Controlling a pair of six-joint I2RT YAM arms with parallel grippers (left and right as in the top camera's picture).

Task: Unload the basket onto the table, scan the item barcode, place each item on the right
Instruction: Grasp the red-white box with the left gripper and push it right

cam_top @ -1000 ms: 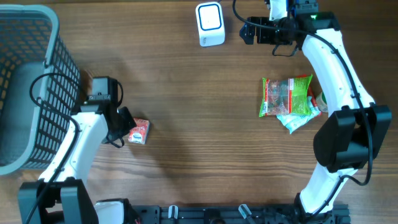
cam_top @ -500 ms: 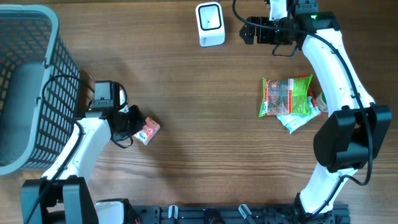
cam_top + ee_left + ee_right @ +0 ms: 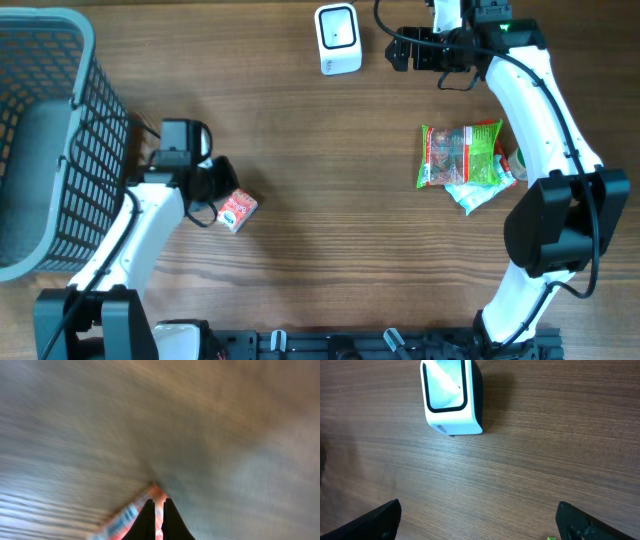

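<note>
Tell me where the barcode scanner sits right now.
Overhead, the white scanner stands at the far edge of the table, near the middle, just beside the open right gripper; the right wrist view shows it upper left.

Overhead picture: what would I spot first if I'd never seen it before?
Probably the bright green snack bags lying at the right of the wooden table, and the big grey basket at the left edge. Next, the small red packet lying near the left arm's fingers, and the white scanner at the top, near the right arm's open fingers.
</note>
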